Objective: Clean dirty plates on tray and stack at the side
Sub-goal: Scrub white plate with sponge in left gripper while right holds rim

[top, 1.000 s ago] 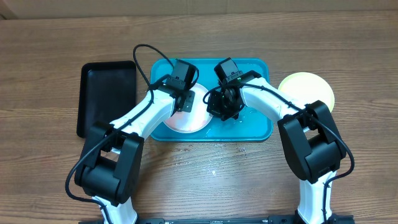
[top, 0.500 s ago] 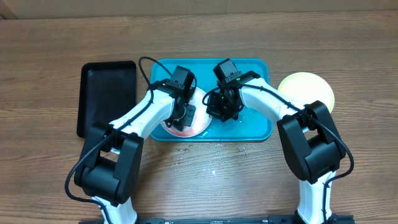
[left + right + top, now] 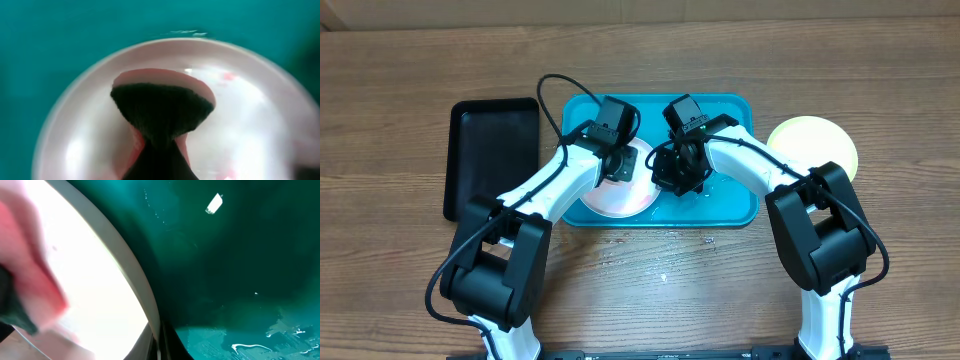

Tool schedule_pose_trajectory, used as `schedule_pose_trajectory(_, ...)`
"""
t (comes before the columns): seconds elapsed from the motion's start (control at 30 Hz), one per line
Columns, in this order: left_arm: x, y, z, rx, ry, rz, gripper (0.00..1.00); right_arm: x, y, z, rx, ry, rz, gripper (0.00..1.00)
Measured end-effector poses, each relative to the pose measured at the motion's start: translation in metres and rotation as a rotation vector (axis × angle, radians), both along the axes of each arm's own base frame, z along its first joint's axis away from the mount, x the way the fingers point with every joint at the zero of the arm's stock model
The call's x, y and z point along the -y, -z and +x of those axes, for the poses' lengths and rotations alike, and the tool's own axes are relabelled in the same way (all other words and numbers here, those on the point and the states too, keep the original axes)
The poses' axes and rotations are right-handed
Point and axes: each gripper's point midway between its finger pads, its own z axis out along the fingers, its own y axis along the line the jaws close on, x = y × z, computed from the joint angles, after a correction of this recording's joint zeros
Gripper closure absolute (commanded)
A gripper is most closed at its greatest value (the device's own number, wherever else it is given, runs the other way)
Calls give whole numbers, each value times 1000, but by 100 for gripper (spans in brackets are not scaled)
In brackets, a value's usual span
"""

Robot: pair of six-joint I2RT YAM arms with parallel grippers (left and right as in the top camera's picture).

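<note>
A white plate (image 3: pixel 620 200) lies on the left part of the turquoise tray (image 3: pixel 730 205). My left gripper (image 3: pixel 618 165) is shut on a green-and-red sponge (image 3: pixel 162 107) and presses it onto the plate (image 3: pixel 250 115), where faint red smears (image 3: pixel 229 76) show. At the plate's right edge, my right gripper (image 3: pixel 672 172) is shut on the rim (image 3: pixel 150 305), with the jaws (image 3: pixel 159 342) pinching it from both sides. The sponge (image 3: pixel 35 295) shows blurred at the left of the right wrist view. A yellow-green plate (image 3: pixel 815 140) lies on the table right of the tray.
A black rectangular tray (image 3: pixel 490 160) sits on the wooden table left of the turquoise tray. The tray floor (image 3: pixel 260 335) is wet with streaks of water near the right gripper. Both arms reach in from the near edge.
The left gripper slid the sponge toward the plate's near side, then back to its far side. The right gripper stayed clamped on the rim.
</note>
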Motion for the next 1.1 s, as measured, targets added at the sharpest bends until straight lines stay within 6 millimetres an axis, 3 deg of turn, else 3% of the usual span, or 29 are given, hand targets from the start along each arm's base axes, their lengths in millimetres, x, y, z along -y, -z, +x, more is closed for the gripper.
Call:
schedule_pose_trajectory(0.13, -35, 3, -13, -26, -165, 131, 96, 0, 0, 0, -1, 0, 0, 96)
schedule_pose_trajectory(0.3, -39, 10, -36, -123, -204, 131, 96, 0, 0, 0, 1, -4, 1, 96)
schedule_pose_trajectory(0.37, -31, 14, -47, -185, -162, 91, 96, 0, 0, 0, 2, -5, 1, 96)
schedule_pose_trajectory(0.57, 22, 16, -74, -335, 123, -146, 96, 0, 0, -2, -2, -11, -2, 96)
schedule_pose_trajectory(0.67, 41, 11, -64, -290, 198, -233, 96, 0, 0, -3, -4, -13, -2, 96)
schedule_pose_trajectory(0.8, 46, 4, -32, -151, 173, -234, 96, -1, 0, -3, -5, -14, -1, 96)
schedule_pose_trajectory(0.97, 19, -1, -1, -12, 7, -111, 96, -1, 0, -3, -6, -15, 0, 96)
schedule_pose_trajectory(1.1, -13, 2, -5, -8, -135, 17, 96, -2, 0, -4, -6, -17, 3, 96)
